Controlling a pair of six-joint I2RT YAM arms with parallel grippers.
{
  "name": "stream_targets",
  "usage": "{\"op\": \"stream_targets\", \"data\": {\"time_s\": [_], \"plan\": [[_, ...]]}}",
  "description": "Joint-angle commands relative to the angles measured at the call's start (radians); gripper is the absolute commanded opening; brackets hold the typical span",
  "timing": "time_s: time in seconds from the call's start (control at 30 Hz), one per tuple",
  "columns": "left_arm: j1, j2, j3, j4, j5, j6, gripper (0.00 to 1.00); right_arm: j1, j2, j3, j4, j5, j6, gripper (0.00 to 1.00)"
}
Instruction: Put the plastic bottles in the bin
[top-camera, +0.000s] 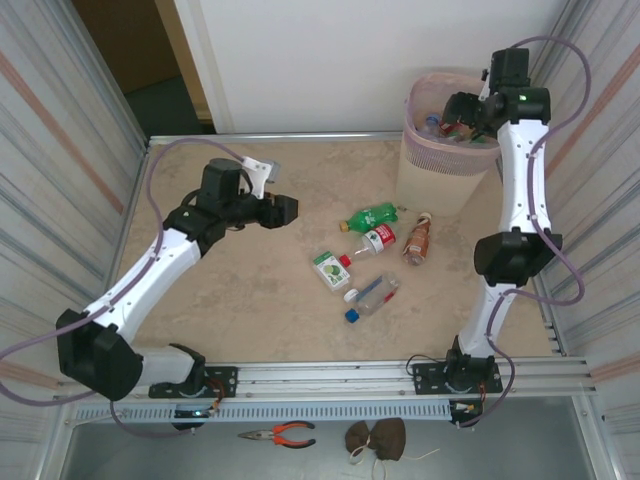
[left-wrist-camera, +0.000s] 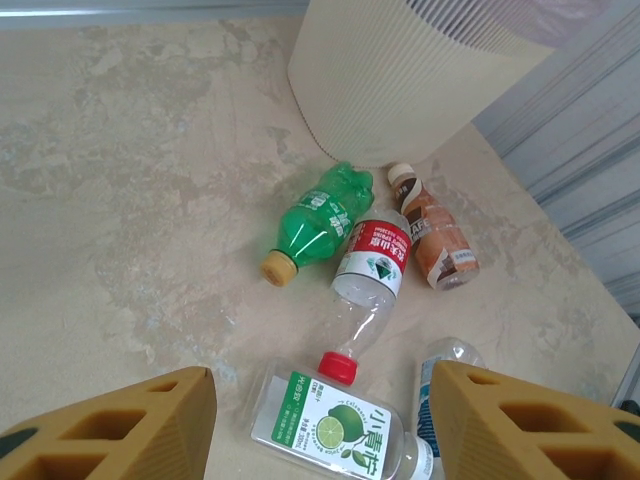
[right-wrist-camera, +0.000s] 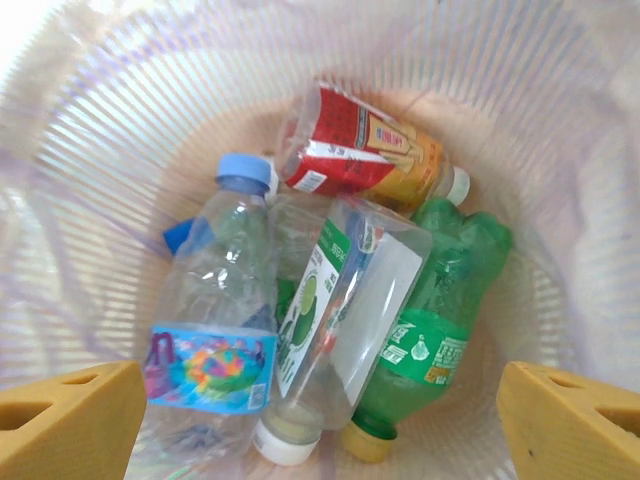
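Left end effector (left-wrist-camera: 320, 385): fingers spread, nothing between them. It hovers above the counter (top-camera: 250, 290), left of the loose bottles.
Right end effector (right-wrist-camera: 320, 385): fingers spread wide, nothing gripped. It sits over the mouth of the bin (top-camera: 440, 170), pointing down into it.
Bin: upright at the far right corner of the counter, with slatted walls and a clear liner.
Bin contents: at least four bottles lie on the bottom.
- rainbow-label bottle (right-wrist-camera: 215, 320): clear, blue cap.
- red-and-yellow bottle (right-wrist-camera: 360, 150): lies across the far side.
- square clear bottle (right-wrist-camera: 350, 300): white cap, lime label, resting between the other bottles.
- dark green bottle (right-wrist-camera: 440, 320): yellow cap.
Loose bottles: five lie on their sides on the counter in front of the bin, between the two arms.
Green soda bottle (left-wrist-camera: 320, 215): yellow cap pointing away from the bin.
Red-banded water bottle (left-wrist-camera: 372, 255): just beside the green soda bottle. Its red cap meets the lime-label bottle (left-wrist-camera: 335, 430).
Brown drink bottle (left-wrist-camera: 435, 240): near the bin's base, white cap towards the bin.
Blue-cap bottle (top-camera: 372, 297): nearest the arm bases.
Pliers (top-camera: 282, 434): on the near ledge, off the counter.
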Motion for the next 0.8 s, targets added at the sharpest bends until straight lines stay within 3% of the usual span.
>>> {"op": "stream_targets", "data": {"time_s": [0.0,0.2,0.43,0.77], "plan": [[0.007,0.044,0.054,0.023,0.061,0.067,0.58,0.005,-0.08,0.028,-0.022,0.027,0.001,0.9],[-0.038,0.165,0.145,-0.036,0.074,0.22,0.58,0.003,-0.185,-0.014,-0.024,0.039,-0.001,0.9],[-0.107,0.335,0.245,-0.101,0.061,0.517,0.6,0.002,-0.344,-0.182,0.025,0.055,-0.002,0.9],[-0.124,0.575,0.362,-0.127,0.106,0.835,0.62,-0.013,-0.504,-0.404,0.067,0.071,-0.005,0.9]]}}
